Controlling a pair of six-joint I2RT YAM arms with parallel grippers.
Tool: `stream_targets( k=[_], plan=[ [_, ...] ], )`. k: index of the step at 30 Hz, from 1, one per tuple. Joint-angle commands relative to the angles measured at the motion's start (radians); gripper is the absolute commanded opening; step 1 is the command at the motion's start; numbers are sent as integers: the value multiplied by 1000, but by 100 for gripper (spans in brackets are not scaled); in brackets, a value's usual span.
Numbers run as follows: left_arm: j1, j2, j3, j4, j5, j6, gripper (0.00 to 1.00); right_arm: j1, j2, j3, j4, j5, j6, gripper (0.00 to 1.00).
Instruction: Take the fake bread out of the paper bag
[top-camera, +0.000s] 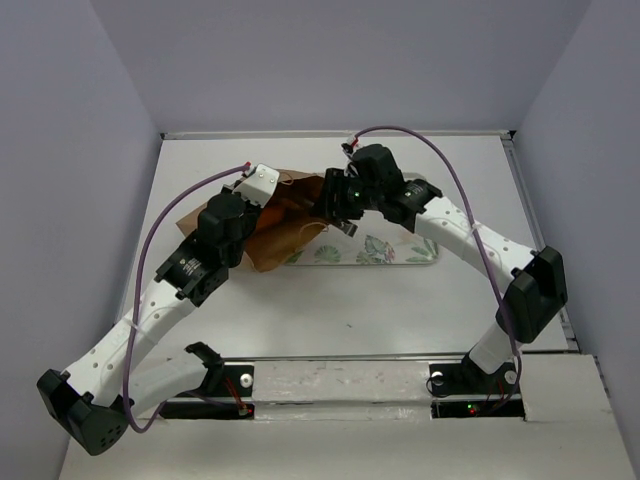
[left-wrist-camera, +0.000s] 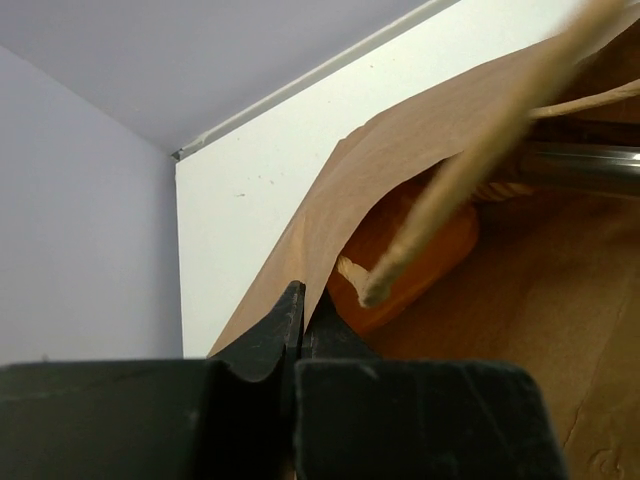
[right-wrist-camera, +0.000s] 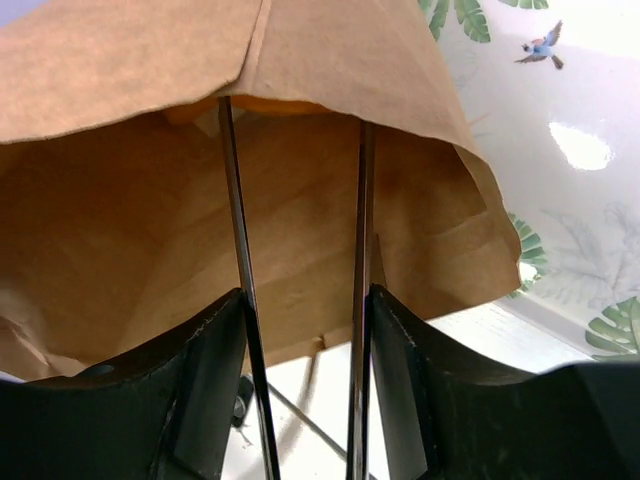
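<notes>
The left end effector (left-wrist-camera: 305, 306) is clenched on the upper edge of the brown kraft paper bag (left-wrist-camera: 520, 330), which lies on the white surface (left-wrist-camera: 260, 190). Just beyond its fingertips, a glossy orange toy bread loaf (left-wrist-camera: 445, 250) sits inside the bag. The right end effector (right-wrist-camera: 307, 295) grasps slim metal tongs (right-wrist-camera: 232, 200) that reach ahead into the bag's mouth. A leaf-patterned tray (right-wrist-camera: 560, 200) lies to its right.

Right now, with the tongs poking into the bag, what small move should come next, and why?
Probably ease the right claw slightly deeper so the metal tongs straddle the loaf. The left claw pinches the edge of the paper bag, holding its mouth open. The tongs reach inside with arms apart, and the orange fake bread lies inside, seemingly not yet gripped.
</notes>
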Motion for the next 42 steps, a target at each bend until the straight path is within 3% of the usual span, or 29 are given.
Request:
stream_targets(
  k=[1, 12, 19, 25, 33, 42],
  plan=[
    [-11, -27, 63, 83, 57, -47, 0, 10, 18, 70, 113, 59, 55, 57],
    [-11, -22, 76, 72, 79, -72, 0, 10, 116, 122, 157, 27, 61, 57],
    [-9, -19, 71, 74, 18, -84, 0, 10, 113, 150, 182, -22, 20, 13],
    [40, 54, 103, -9, -25, -133, 0, 10, 55, 162, 174, -99, -44, 1],
    [245, 151, 220, -92, 33, -161, 0, 10, -39, 203, 113, -131, -181, 1],
    [279, 130, 169, -27, 7, -106, 0, -19, -67, 372, 102, -104, -222, 1]
  ],
)
